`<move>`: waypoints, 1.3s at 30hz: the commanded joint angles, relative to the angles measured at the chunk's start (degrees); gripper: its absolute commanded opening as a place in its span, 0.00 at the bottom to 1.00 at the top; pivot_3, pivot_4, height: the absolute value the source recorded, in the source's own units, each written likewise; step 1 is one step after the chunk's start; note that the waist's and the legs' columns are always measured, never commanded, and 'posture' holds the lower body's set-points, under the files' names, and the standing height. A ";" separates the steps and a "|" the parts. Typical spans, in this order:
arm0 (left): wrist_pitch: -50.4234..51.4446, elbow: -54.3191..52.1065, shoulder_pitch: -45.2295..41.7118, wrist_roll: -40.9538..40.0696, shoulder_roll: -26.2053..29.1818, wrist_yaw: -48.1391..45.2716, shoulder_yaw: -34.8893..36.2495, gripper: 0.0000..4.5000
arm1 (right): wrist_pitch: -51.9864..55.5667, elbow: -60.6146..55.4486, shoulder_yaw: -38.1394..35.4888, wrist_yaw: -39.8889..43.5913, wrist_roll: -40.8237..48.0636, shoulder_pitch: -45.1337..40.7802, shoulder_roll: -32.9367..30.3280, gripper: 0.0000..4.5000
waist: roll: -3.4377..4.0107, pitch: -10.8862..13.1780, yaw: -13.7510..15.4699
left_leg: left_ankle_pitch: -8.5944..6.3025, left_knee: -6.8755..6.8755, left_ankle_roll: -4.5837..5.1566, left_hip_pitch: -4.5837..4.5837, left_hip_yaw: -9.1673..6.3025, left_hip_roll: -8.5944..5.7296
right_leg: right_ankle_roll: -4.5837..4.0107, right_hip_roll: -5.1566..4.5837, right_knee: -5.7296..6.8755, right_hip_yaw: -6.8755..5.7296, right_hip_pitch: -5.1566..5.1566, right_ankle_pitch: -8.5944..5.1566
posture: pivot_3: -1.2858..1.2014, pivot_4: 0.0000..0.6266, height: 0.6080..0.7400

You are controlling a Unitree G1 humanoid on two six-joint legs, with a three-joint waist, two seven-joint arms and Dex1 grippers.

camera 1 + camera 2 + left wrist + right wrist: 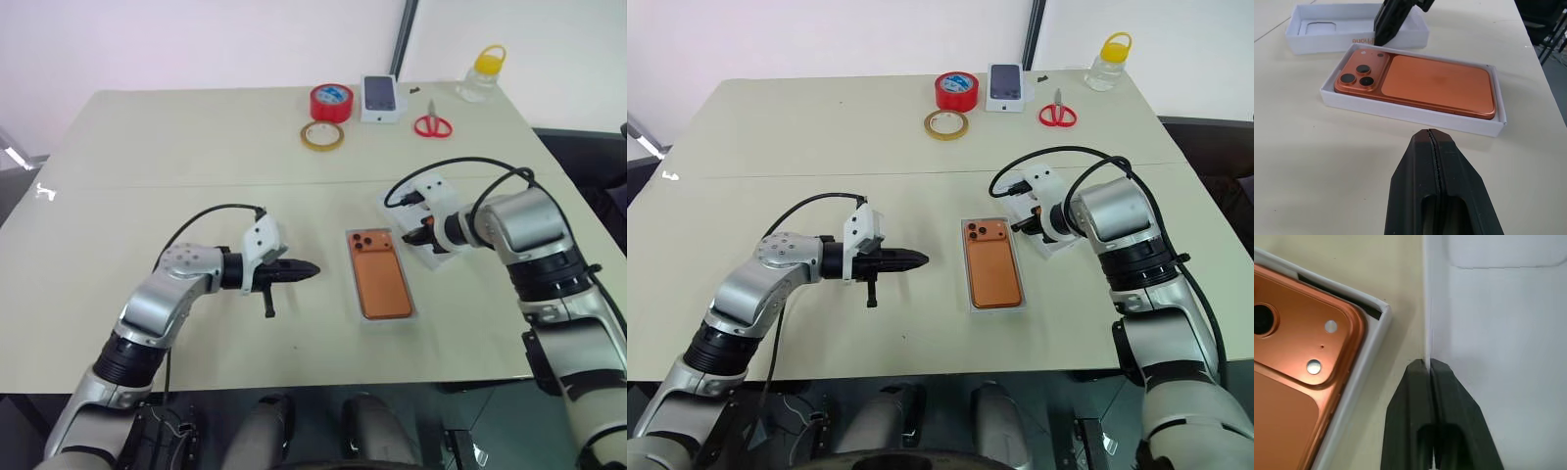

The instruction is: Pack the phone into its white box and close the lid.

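A: Gripping anything, the right gripper [1429, 363]?

B: Yes. Its two black fingers are pinched together on the side wall of the lid [423, 227], which lies open side up on the table [196, 166]. In the right wrist view the thin white wall runs straight down between the fingertips.

A: And the phone [1420, 83]?

B: Just beside that gripper, on its left. It lies flat in the white box [1415, 116], back up, the camera bump at the far end. The box corner nearest the gripper is close to the lid wall but apart from it.

A: What about the left gripper [312, 270]?

B: Closed, with nothing in it; the left wrist view shows the fingers pressed tip to tip. It hangs above the table, pointing toward the box, which lies a little way ahead of its tips.

A: Anything else?

B: Far beyond both hands, along the back edge: a red tape roll [331, 101], a tan tape ring [321, 135], a small white box [381, 99], red scissors [432, 122] and a yellow-capped jar [482, 72].
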 commanded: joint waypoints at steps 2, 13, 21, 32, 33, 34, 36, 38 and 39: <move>-0.74 -1.92 1.54 -0.12 0.26 1.70 1.19 0.00 | 2.34 -2.12 -4.31 -0.31 1.64 -2.45 -0.15 0.00 | 0.00 0.00 -0.12 | 0.00 -0.01 0.00 0.00 0.00 0.01 | 0.00 0.01 0.00 0.00 -0.01 0.00 | 0.52 0.24 1.00; -0.90 4.79 -0.02 -2.13 0.40 7.75 11.04 0.00 | 12.39 -13.35 -30.37 -9.49 40.63 -2.79 11.04 0.00 | 0.02 0.01 0.03 | -0.01 -0.02 0.02 0.00 -0.02 0.04 | 0.00 0.03 0.03 -0.01 -0.01 0.00 | 0.52 0.24 1.00; -4.07 7.29 -1.79 -2.47 1.56 4.20 11.40 0.00 | -10.43 -19.29 -17.37 -59.91 99.38 19.83 18.01 0.00 | 0.06 0.04 -0.30 | -0.01 0.04 0.07 -0.06 0.06 -0.02 | 0.00 -0.12 -0.03 0.00 0.01 0.00 | 0.52 0.24 1.00; -5.13 6.04 -0.65 -1.79 1.12 0.26 6.45 0.00 | -25.21 -29.34 -19.07 -84.70 99.38 31.00 28.84 0.20 | 0.11 0.02 -1.61 | -0.15 0.00 0.32 0.06 0.01 0.05 | 0.01 0.05 0.13 0.04 0.00 0.00 | 0.52 0.24 1.00; -5.28 6.04 -0.81 -1.60 0.54 0.19 5.62 0.00 | -24.92 -29.09 -19.48 -84.81 99.38 30.66 28.08 0.30 | 0.11 0.02 -1.57 | -0.15 0.00 0.32 0.06 0.01 0.05 | 0.01 0.05 0.13 0.04 0.00 0.00 | 0.52 0.24 1.00; -5.36 6.11 -1.06 -1.44 0.00 0.28 4.92 0.00 | -24.27 -28.72 -19.70 -84.45 99.38 30.18 26.96 0.41 | 0.11 0.02 -1.55 | -0.15 0.00 0.32 0.06 0.02 0.04 | 0.01 0.05 0.12 0.04 0.01 0.00 | 0.52 0.24 1.00; -5.21 6.38 -1.78 -1.08 -1.41 0.63 3.38 0.00 | -21.29 -27.22 -19.70 -81.63 99.38 28.13 21.45 0.64 | 0.12 0.02 -1.54 | -0.16 0.01 0.33 0.06 0.02 0.04 | 0.01 0.05 0.10 0.05 0.03 0.00 | 0.52 0.24 1.00; -5.34 6.54 -2.67 -0.42 -2.96 0.71 1.27 0.00 | -17.49 -24.65 -19.73 -77.20 99.38 24.47 12.98 0.86 | 0.21 0.08 -1.42 | -0.18 0.03 0.37 0.06 0.05 0.00 | 0.01 0.03 0.09 0.05 0.04 0.00 | 0.52 0.24 1.00; -5.65 6.57 -2.98 0.06 -3.57 0.58 0.37 0.00 | -15.77 -23.29 -19.36 -74.85 99.38 22.58 8.57 0.86 | 0.21 0.08 -1.37 | -0.21 0.04 0.43 0.05 0.06 -0.01 | 0.01 0.01 0.09 0.04 0.06 0.00 | 0.52 0.24 1.00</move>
